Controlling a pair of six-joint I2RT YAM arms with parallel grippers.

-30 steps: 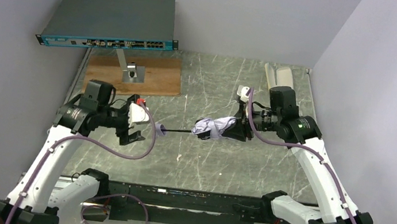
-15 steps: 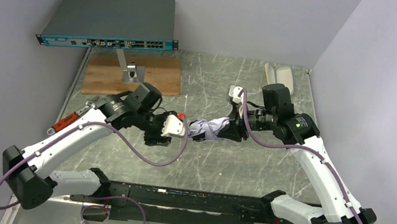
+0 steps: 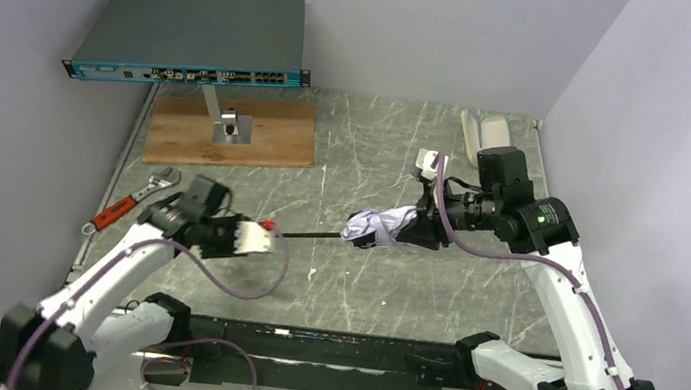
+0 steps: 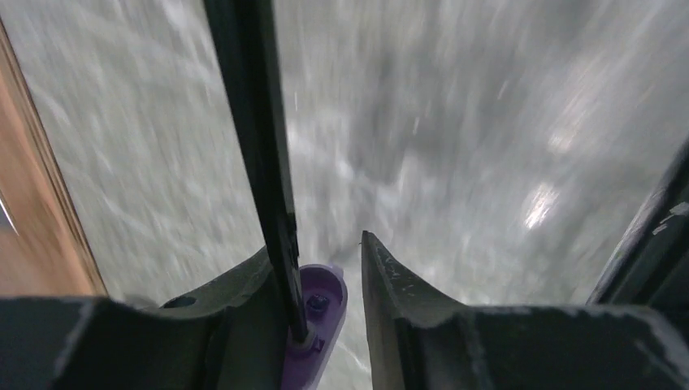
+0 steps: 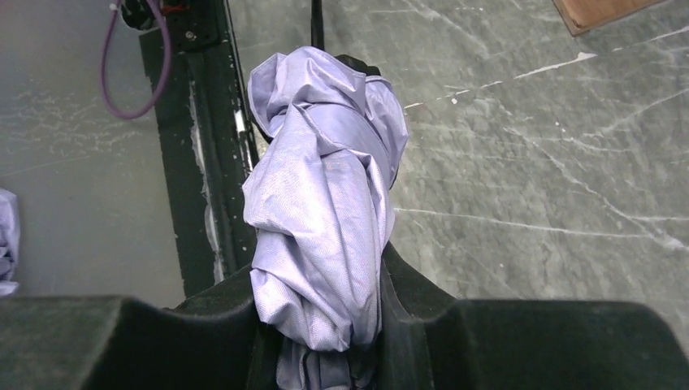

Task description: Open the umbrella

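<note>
2 grippers share the umbrella (image 3: 376,226), held stretched between them over the middle of the table (image 3: 368,148). The right gripper (image 5: 321,280) is clamped on the bundled canopy (image 5: 325,187), and the pale lavender cloth bulges out past both fingers. The left gripper (image 4: 318,248) has its fingers around the small handle (image 4: 315,313) at the end of the thin black shaft (image 4: 260,138). The handle lies against 1 finger with a sliver of gap on the other side, so I cannot tell whether that grip is firm. To do this step well, the left jaws should close fully on the handle before any pull. The pull should then run straight along the shaft's line, away from the canopy. The right grip squeezes the cloth itself, which likely keeps the ribs from spreading, so it probably needs to loosen or move off the cloth.
</note>
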